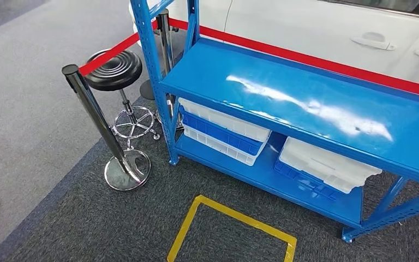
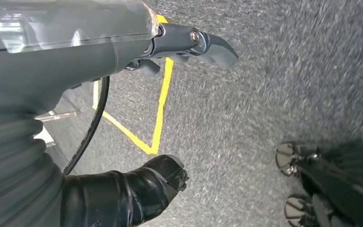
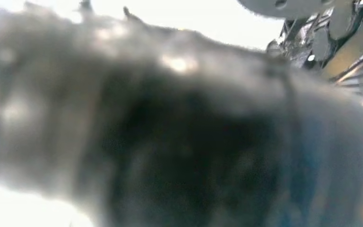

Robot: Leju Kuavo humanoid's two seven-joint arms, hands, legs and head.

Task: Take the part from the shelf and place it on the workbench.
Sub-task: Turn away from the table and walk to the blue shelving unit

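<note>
Stanchion (image 1: 101, 123) and stool (image 1: 114, 71) left of shelf (image 1: 305, 103): risk of clipping them while closing in, judged from tight gap.

Yellow floor square (image 1: 232, 229) before shelf, probably standing mark.

Left hand (image 2: 170, 47) hangs over carpet, fingers (image 2: 217, 47) apart, holding nothing.

Right hand's state: cannot tell, wrist view blurred.

Part: cannot tell which or where. White bins (image 1: 223, 131) on lower shelf look upturned; wrong pick possible.
</note>
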